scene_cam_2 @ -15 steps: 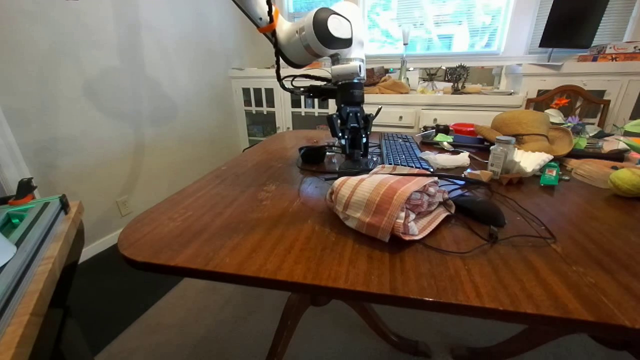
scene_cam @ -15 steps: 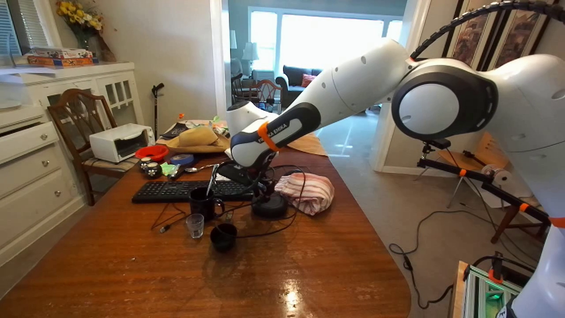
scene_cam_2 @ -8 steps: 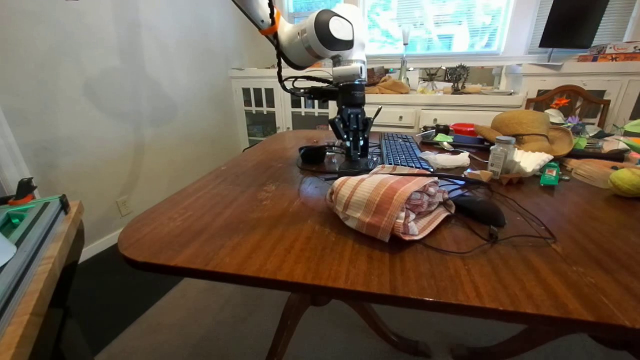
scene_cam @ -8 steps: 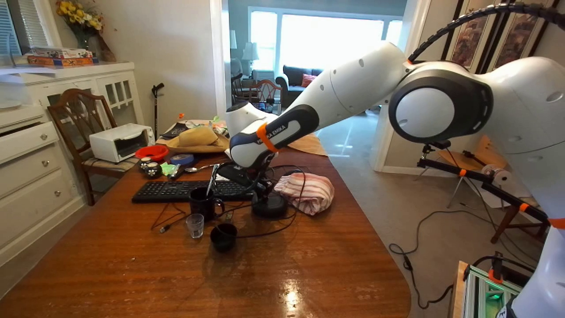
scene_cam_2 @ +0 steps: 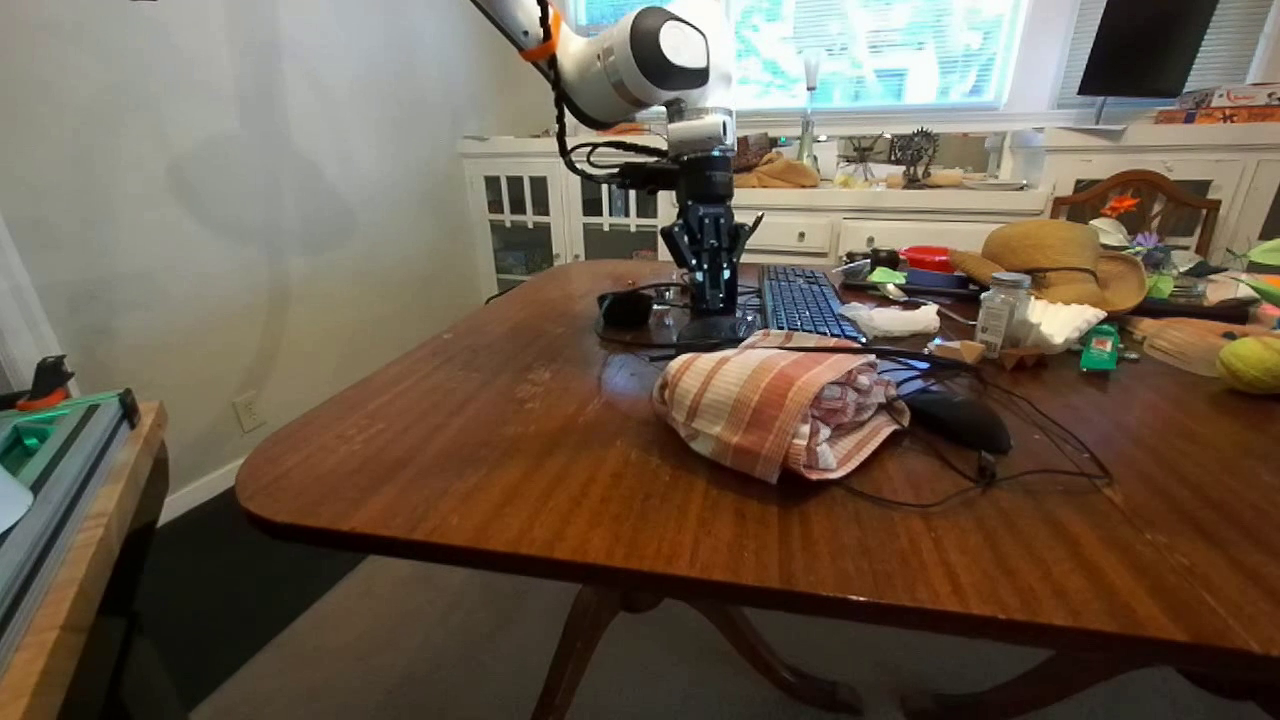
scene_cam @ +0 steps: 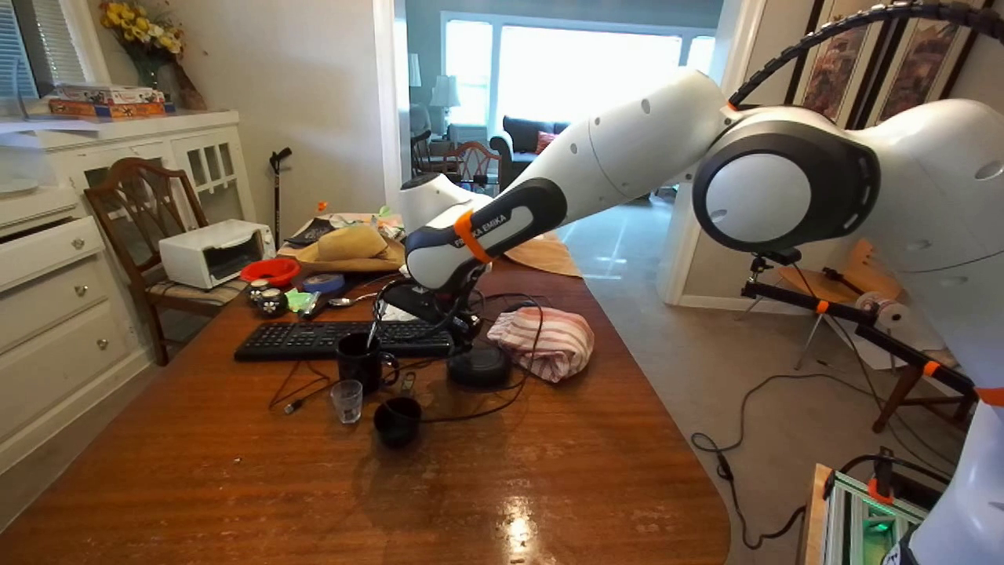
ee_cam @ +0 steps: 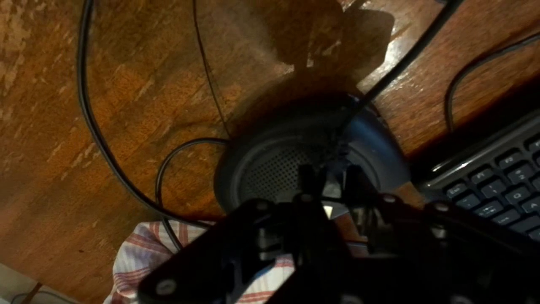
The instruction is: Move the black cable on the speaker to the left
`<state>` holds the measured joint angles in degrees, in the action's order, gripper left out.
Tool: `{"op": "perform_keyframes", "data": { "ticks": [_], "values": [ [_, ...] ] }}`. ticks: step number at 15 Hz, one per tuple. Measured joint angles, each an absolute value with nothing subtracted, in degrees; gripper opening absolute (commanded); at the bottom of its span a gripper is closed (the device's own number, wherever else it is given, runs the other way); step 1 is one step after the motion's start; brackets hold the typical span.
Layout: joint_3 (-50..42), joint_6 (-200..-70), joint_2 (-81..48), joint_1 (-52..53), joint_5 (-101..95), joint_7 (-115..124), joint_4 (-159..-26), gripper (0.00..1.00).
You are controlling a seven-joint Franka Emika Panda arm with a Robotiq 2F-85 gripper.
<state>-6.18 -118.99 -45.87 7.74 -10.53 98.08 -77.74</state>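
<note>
With the gripper [ee_cam: 331,173] seemingly closed on the cable [ee_cam: 396,69], pulling toward the table's [scene_cam_2: 420,480] rounded edge could tip the cup [scene_cam: 398,425]

From my console I'm watching a glossy reddish-brown wooden table [scene_cam: 235,486] spreading through both exterior views, light gleaming off its surface. In an exterior view, a white-painted cabinet with round knobs [scene_cam: 47,298] is standing at the left, and a brown wooden chair with a latticed back [scene_cam: 153,192] is rising in front of it. Through a white-trimmed doorway [scene_cam: 388,102], a broad window [scene_cam: 588,71] is blazing white above a dark sofa [scene_cam: 519,132]. A grey-beige floor [scene_cam: 698,353] is stretching beside the table. In an exterior view, I'm seeing a plain pale-grey wall [scene_cam_2: 330,230] catching soft shadows, while a window with horizontal blinds [scene_cam_2: 870,50] is glowing blue-green above a long white sideboard [scene_cam_2: 800,205].
</note>
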Motion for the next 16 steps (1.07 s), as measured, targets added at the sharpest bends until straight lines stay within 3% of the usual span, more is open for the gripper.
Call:
{"op": "perform_keyframes", "data": {
  "ticks": [16],
  "values": [
    [-0.35, -117.82, -30.11, 7.26, -6.27, 59.53, -89.22, 0.06]
  ]
}}
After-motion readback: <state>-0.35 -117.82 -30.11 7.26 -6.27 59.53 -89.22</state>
